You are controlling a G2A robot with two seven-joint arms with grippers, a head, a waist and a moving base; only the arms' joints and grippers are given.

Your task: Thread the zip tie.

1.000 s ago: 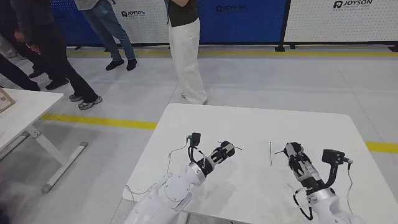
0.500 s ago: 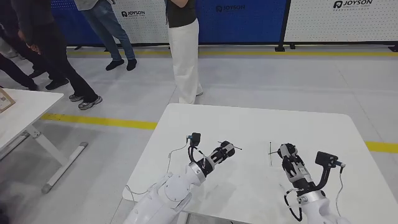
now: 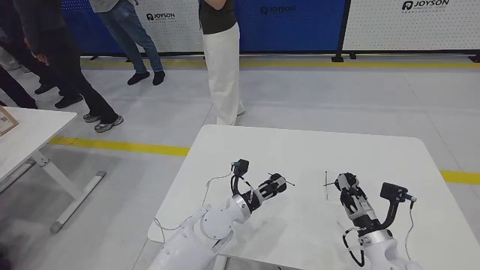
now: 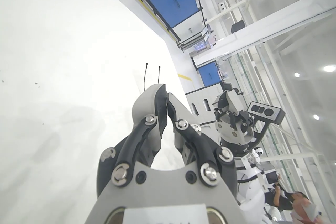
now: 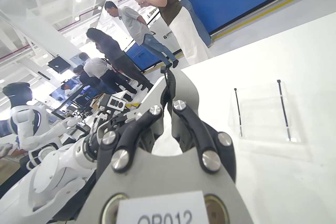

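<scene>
My left gripper is shut on a thin black zip tie whose end sticks out past its fingertips. Two thin black strands rise just beyond the tips in the left wrist view; I cannot tell whether one is a shadow. My right gripper is shut on another zip tie, whose small head pokes out at its tips. The two grippers face each other well above the white table, more than a hand's width apart.
Two more black zip ties lie side by side on a clear flat tray beside my right gripper. One thin black line lies between the grippers in the top view. People stand beyond the far table edge.
The right arm has shifted a little toward the left arm and nearer the front. The left gripper has edged slightly toward the right arm.
</scene>
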